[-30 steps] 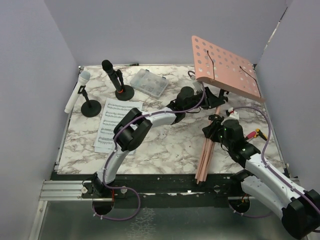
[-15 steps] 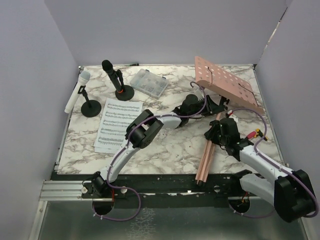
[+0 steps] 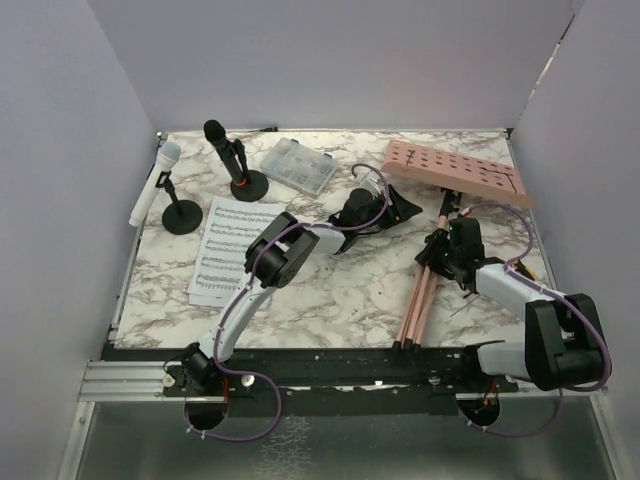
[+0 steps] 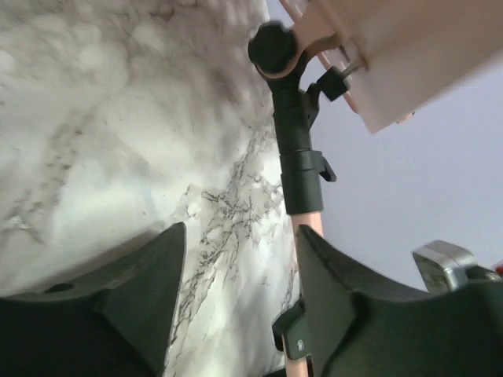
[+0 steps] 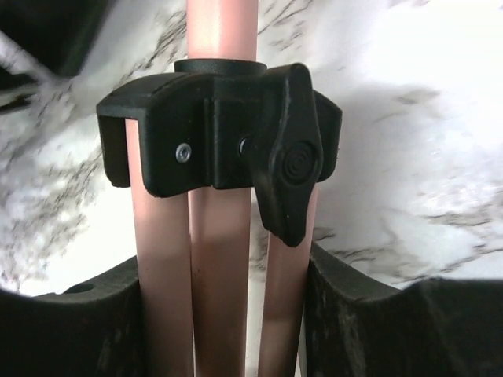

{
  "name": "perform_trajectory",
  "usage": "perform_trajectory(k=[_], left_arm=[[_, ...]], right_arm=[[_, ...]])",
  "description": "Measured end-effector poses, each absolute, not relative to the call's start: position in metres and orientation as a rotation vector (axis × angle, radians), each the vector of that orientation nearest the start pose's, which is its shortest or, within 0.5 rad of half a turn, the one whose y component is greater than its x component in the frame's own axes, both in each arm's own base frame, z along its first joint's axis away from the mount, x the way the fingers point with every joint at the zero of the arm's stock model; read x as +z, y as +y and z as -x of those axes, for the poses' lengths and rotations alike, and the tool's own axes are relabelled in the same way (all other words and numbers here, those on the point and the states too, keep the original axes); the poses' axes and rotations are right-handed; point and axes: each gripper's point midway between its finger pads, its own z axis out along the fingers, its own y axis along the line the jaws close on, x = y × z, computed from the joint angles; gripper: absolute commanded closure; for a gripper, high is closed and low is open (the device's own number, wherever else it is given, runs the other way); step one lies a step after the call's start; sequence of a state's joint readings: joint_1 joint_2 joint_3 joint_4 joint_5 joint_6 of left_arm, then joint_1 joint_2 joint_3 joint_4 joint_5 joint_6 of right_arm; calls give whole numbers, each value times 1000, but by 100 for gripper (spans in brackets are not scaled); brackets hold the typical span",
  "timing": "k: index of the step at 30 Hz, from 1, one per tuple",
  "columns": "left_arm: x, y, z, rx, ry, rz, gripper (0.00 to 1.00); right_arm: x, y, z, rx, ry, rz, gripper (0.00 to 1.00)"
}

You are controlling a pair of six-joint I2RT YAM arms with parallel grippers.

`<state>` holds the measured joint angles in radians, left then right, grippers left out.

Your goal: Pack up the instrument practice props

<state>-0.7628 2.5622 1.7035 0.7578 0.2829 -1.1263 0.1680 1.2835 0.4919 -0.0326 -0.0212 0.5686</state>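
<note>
The pink perforated board [image 3: 455, 172] sits tipped low at the far right of the worktop [image 3: 330, 290], its holed face steeply tilted. Its thin tripod legs [image 3: 420, 300] are folded into one bundle (a black collar [image 5: 212, 129] binds them) running toward the near edge, clasped in the right hand [image 3: 442, 258]. The white sheet-music pages [image 3: 235, 245] lie flat at the left. Behind them the black microphone [image 3: 224, 148] leans in its round-based holder [image 3: 250, 185]; the white microphone [image 3: 155, 183] slants in the other holder [image 3: 182, 217].
</note>
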Motion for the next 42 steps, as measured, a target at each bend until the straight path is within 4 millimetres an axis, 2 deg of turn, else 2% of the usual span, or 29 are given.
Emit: perform_trajectory(k=[1,4,6,9,13,15,19,22,26,29,31,34,39,42], left_arm=[[65,-522,-431,-1588,1966,121,33],[68,-505,-440,-1562,1956,142,33],[67,-496,-439,-1547,1968,152,33],[65,-482,-425,-1523,2001,153,32],[60,-457,-397,-1460,2075,139,32],[67,-443,-383,-1438,2093,124,32],[108,-412,-360,-1386,2064,52,30],[158,-389,-349,-1318,1987,-41,27],[233,-347,-339,-1127,1862,-137,22],[273,-314,-328,-988,1792,-168,19],[289,-290,-319,-896,1761,-174,17],[298,-258,-306,-785,1741,-167,15],[298,-210,-286,-629,1732,-125,13],[295,-193,-282,-569,1735,-91,12]], right_arm=[[28,72,-298,354,2373,-507,99],[28,61,-303,317,2369,-565,99],[28,56,-306,290,2364,-585,99],[27,47,-305,236,2374,-591,99],[26,38,-303,177,2398,-564,99],[25,33,-303,148,2413,-539,99],[24,26,-302,94,2447,-467,96],[23,21,-301,62,2468,-419,84],[24,15,-298,24,2489,-381,67],[24,15,-298,19,2495,-380,63],[26,15,-299,22,2495,-383,62],[27,17,-303,29,2498,-390,60],[26,19,-317,33,2508,-398,36],[39,20,-332,43,2473,-386,23]])
